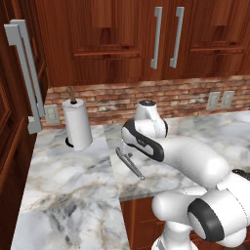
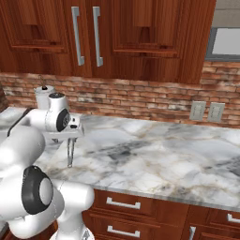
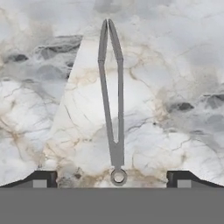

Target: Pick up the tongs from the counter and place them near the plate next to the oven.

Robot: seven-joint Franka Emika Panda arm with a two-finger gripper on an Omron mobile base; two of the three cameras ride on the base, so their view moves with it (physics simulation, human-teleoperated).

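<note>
We see one pair of slim silver-grey metal tongs [image 3: 112, 109] lying flat on the white-and-grey veined marble table [image 1: 68, 195], just in front of the robot arm. In the hand view we look straight down on them: two narrow arms joined at a small ring near the bottom edge, their far tips meeting at the top. In the left base view the tongs [image 1: 130, 164] are clear of the white arm, so we make out the full slanted length of them. In the right base view the tongs [image 2: 70, 152] show as a thin dark line under the hand, hard to read in detail.

The gripper [image 3: 112, 179] hovers above the ring end with its jaws spread wide; we count two dark fingertips [image 3: 41, 178], one at each lower corner of the hand view, both clear of the tongs and holding nothing. In the base views the fingers are too small or too covered for us to judge.

One white paper-towel roll on a dark stand [image 1: 77, 124] stands upright behind the tongs, well apart; in the right base view the arm covers most of it. We count three pale wall sockets [image 2: 206, 111] on the brick wall, and three long metal cabinet handles [image 2: 87, 35] overhead.
</note>
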